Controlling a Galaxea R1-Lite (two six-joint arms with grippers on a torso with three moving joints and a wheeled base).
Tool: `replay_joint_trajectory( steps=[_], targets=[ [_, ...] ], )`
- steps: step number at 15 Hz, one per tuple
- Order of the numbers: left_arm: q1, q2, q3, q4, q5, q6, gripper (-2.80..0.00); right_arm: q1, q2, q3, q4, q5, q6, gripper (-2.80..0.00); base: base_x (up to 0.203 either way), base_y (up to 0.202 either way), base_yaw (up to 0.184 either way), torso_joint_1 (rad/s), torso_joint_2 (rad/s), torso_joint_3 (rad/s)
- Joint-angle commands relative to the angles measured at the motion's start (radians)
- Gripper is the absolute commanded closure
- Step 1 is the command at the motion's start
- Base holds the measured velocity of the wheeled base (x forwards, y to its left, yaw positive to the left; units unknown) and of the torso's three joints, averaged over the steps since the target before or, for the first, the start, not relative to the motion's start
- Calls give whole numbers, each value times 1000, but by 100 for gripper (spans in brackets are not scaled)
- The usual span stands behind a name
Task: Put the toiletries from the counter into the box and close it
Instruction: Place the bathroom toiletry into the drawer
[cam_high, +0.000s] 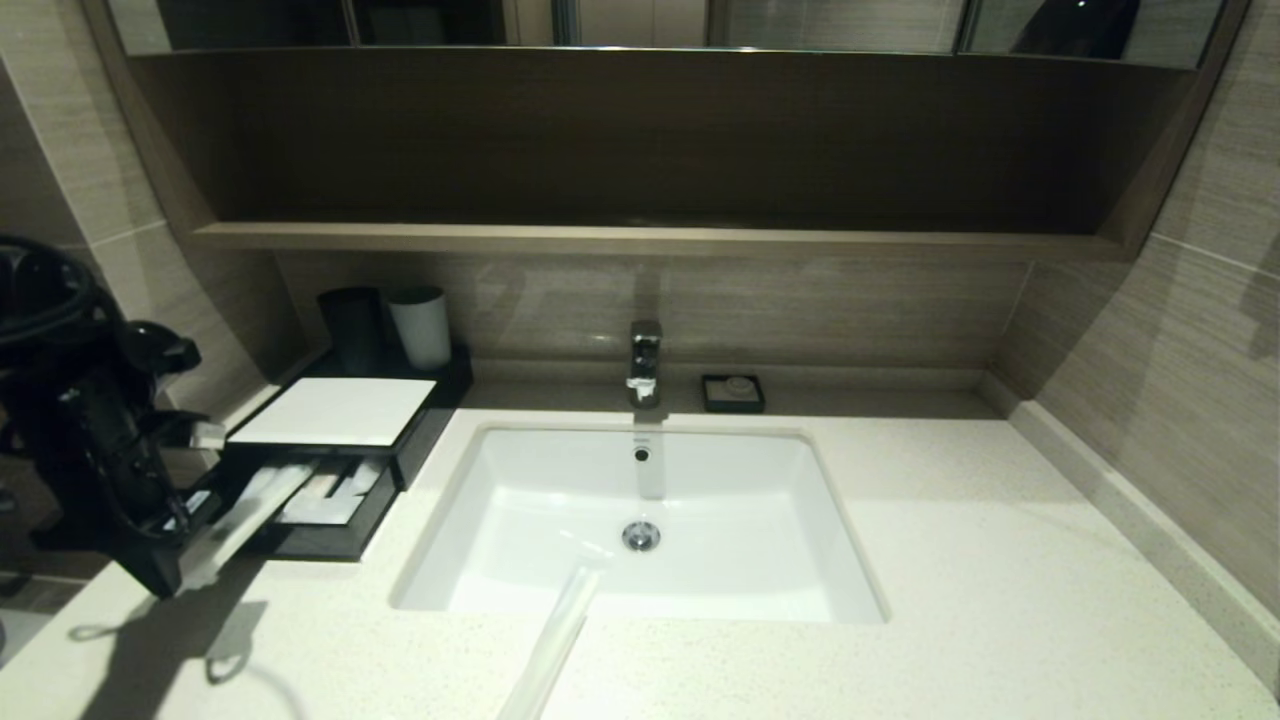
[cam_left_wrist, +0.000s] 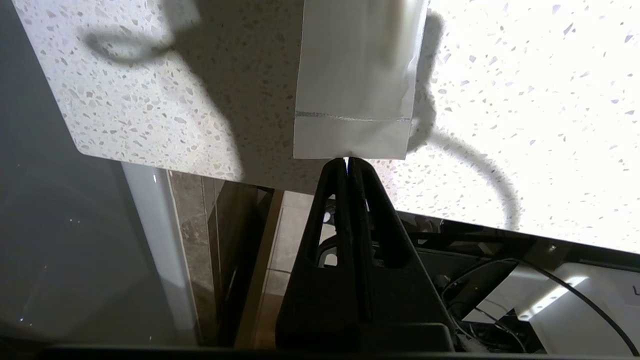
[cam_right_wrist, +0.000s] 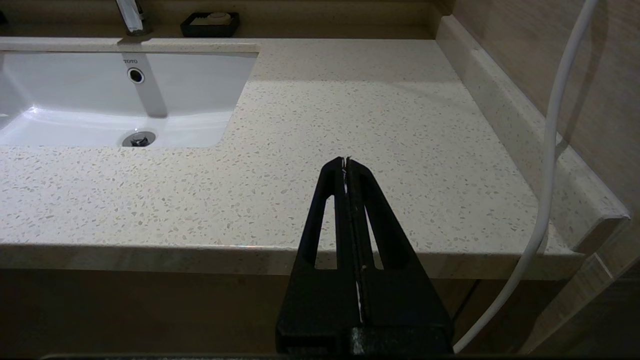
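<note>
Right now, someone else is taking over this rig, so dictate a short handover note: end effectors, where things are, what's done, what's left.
Left end effector: shut on the end of a packet, held at the counter's left edge by the open drawer.
Right end effector: shut, empty, parked at the counter's front right.
Box: back left, with pale packets already in its drawer.
Second packet: across the sink's front rim.
Done: drawer open, some packets in.
Left: drop this packet in, fetch the second, close the drawer.
</note>
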Motion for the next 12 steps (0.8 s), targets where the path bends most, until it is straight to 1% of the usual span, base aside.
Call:
replay_joint_trajectory(
  steps=[1,5,12],
  targets=[
    [0,18,-13,2,1,0,0,0,-2,2,0,0,0,0,0,0,0,0,0,0],
    [0,33,-19,-4,1,0,0,0,-1,2,0,0,0,0,0,0,0,0,0,0],
    [0,68,-72,-8,2,-13,0,0,-2,2,0,0,0,0,0,0,0,0,0,0]
  ],
)
